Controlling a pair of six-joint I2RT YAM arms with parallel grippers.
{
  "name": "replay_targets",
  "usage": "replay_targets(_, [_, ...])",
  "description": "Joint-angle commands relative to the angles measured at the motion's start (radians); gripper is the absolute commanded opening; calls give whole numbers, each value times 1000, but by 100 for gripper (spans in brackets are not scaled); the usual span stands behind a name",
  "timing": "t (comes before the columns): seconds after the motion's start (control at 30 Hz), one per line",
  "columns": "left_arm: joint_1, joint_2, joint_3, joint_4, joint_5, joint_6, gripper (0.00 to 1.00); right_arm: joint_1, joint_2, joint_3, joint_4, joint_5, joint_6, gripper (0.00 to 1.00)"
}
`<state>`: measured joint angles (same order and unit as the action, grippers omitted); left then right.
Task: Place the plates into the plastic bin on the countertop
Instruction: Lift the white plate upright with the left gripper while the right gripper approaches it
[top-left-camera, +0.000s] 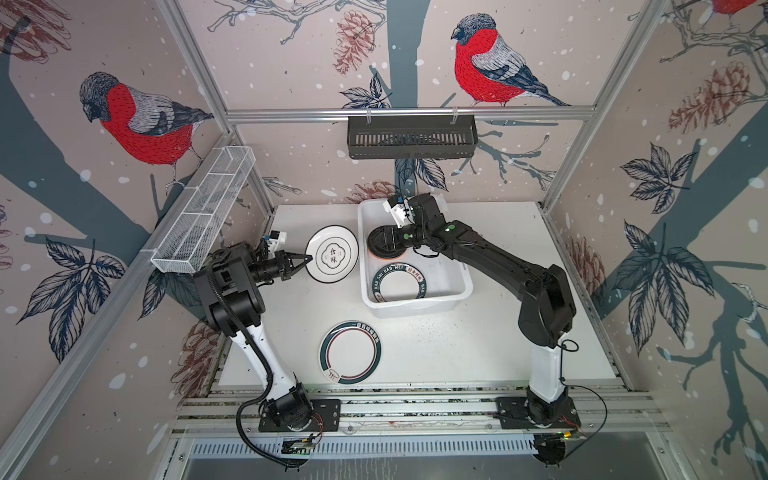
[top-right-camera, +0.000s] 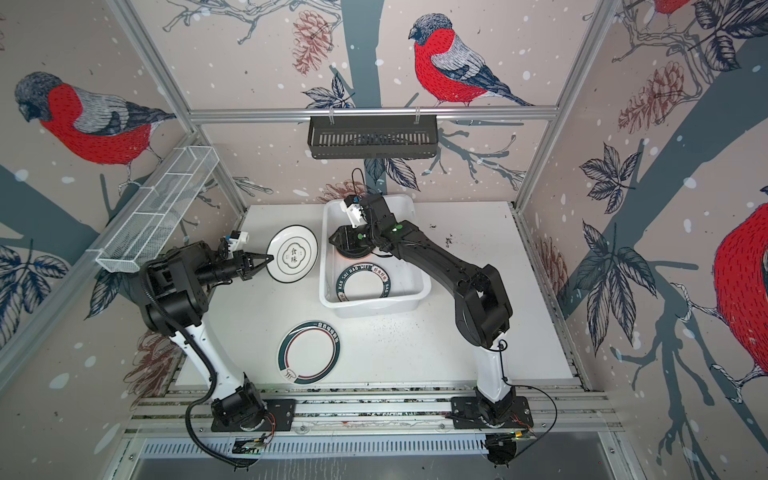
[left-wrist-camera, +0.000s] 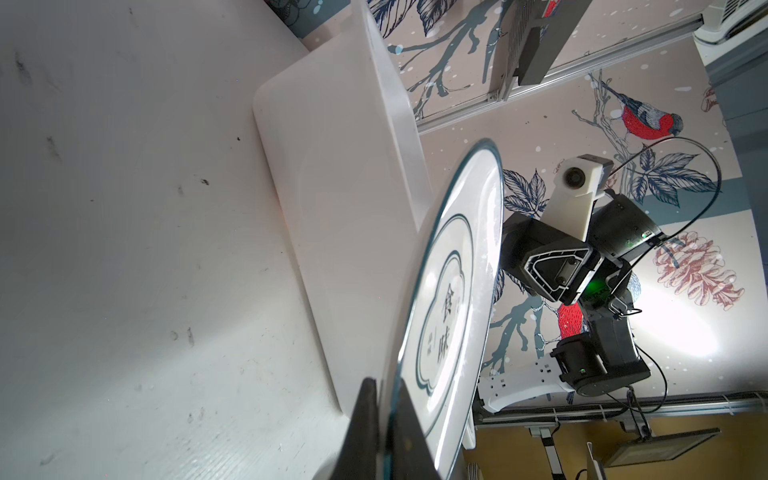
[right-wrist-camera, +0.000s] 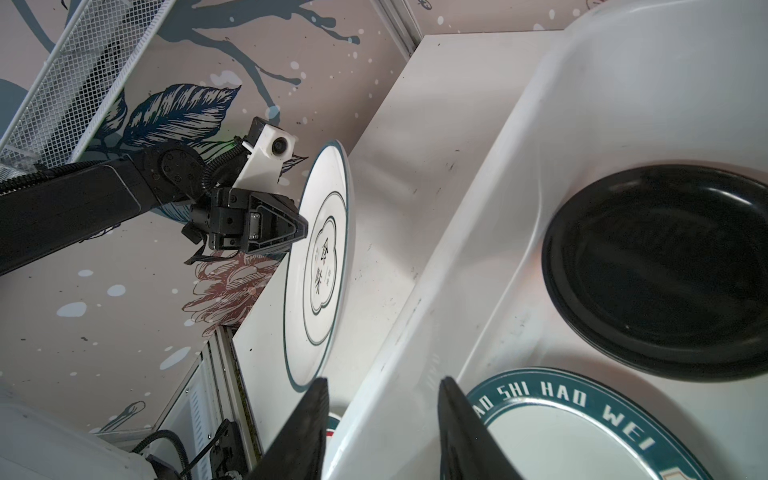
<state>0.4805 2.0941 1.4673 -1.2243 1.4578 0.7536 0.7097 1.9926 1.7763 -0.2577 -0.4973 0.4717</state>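
Above the counter (top-left-camera: 478, 332) (top-right-camera: 436, 332), just left of the bin (top-left-camera: 415, 305) (top-right-camera: 374, 307): the left tool (top-left-camera: 309, 258) (top-right-camera: 272, 258) is clamped on the rim of a white plate with two dark characters in the middle (top-left-camera: 332, 254) (top-right-camera: 293, 254).

- Left wrist view: both fingers (left-wrist-camera: 365, 399) pinch that plate's (left-wrist-camera: 449, 291) edge, and the bin wall (left-wrist-camera: 332, 187) is right beside it. The plate is outside the bin.
- Right wrist view shows the same grip from the other side: left tool (right-wrist-camera: 305, 228) on the plate's (right-wrist-camera: 320, 266) rim.
- The right tool (top-left-camera: 374, 242) (top-right-camera: 337, 240) is above the bin, high over a black plate (right-wrist-camera: 656, 270) at the bin's far end. Its jaws are partly apart (right-wrist-camera: 382, 386) with nothing between them but a view of the bin wall (right-wrist-camera: 478, 249). It holds nothing.
- Also in the bin, at the near end, a white plate with a dark green lettered rim (top-left-camera: 400, 283) (top-right-camera: 365, 283) (right-wrist-camera: 582, 436) lies flat.
- One more green-rimmed plate (top-left-camera: 350, 352) (top-right-camera: 308, 352) lies flat on the counter near the front edge, well apart from the bin, between the two arm bases.
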Motion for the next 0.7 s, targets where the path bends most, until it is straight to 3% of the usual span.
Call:
replay_targets(0.0, [-4, -12, 1, -164, 65, 159, 0, 12, 26, 42, -4, 10, -1, 45])
replay_targets(0.33, [-7, -48, -17, -162, 64, 171, 0, 46, 92, 120, -22, 5, -2, 45])
replay_targets(0.67, [-13, -43, -19, -164, 70, 176, 0, 59, 18, 42, 43, 27, 18, 45])
